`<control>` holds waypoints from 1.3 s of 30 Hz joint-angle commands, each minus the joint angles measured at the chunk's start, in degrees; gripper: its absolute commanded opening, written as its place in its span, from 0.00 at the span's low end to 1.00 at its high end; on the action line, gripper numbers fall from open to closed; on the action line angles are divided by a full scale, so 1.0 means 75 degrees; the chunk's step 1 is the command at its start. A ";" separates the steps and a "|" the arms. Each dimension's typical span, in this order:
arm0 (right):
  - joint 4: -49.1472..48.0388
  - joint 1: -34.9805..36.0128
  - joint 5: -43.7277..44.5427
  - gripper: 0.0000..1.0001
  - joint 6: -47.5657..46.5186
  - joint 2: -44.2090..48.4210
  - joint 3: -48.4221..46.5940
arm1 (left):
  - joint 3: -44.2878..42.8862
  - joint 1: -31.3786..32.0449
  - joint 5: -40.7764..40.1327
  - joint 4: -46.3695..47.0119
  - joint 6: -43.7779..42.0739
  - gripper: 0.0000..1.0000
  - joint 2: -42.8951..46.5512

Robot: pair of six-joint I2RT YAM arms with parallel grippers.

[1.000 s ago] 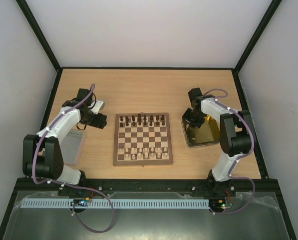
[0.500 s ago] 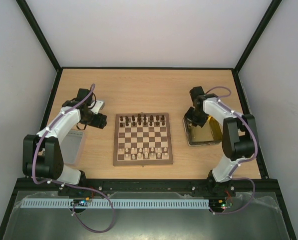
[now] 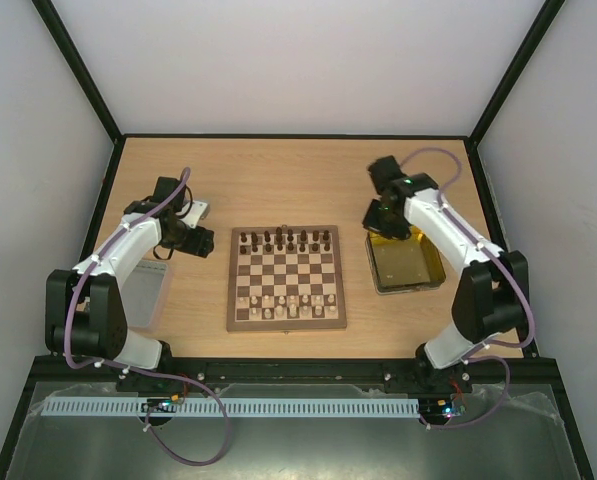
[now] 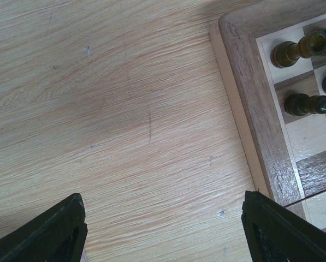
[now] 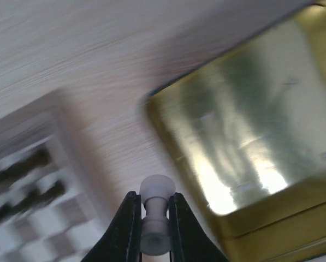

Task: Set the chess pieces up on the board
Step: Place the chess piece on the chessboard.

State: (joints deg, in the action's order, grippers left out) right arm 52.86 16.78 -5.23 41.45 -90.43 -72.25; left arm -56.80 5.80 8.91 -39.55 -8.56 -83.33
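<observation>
Since a second ago the right arm has risen nearly straight up from the shiny yellow metal tray's 11 o'clock corner, and the right end effector (image 5: 153, 210) has closed. It now pinches a small pale cream chess piece (image 5: 154, 188) by the waist. The piece's long axis runs along the fingers, with its round head just past the tips.

The square wooden chessboard (image 3: 286, 272) lies at about 8 o'clock from that end effector in the overhead view. Dark pieces stand along its 12 o'clock ranks and cream ones along its 6 o'clock ranks. The cream side is where this piece belongs, I judge, so the carry runs toward 7 or 8 o'clock. The right arm is the nearer one, and it already has the piece.

A straight line would cross the tray's rim and then the standing dark pieces (image 3: 283, 239), so I'd want height before crossing. With the head outermost, the piece may also need turning before it can stand.

The left end effector (image 4: 163, 218) hangs wide open and empty over the pale wooden desk (image 4: 124, 109), just off the board's 10 o'clock corner. A grey translucent lid (image 3: 150, 290) lies at the board's 9 o'clock, well out of the way.
</observation>
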 commanded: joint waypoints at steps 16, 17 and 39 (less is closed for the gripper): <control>0.2784 0.7067 -0.0097 0.02 0.0221 -0.3595 -0.6144 | -0.0056 -0.0035 0.0080 -0.0147 -0.0012 0.78 0.0070; 0.2784 0.7097 -0.0121 0.02 0.0216 -0.3665 -0.6161 | -0.0056 -0.0035 0.0068 -0.0141 -0.0014 0.78 0.0071; 0.2446 0.7384 -0.0318 0.02 0.0204 -0.4729 -0.6034 | 0.0011 -0.0035 -0.0027 -0.0083 0.0059 0.79 0.0286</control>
State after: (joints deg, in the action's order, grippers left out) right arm 71.31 71.77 -7.68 42.85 -124.86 -116.97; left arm -56.80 5.80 8.95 -39.55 -8.51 -83.11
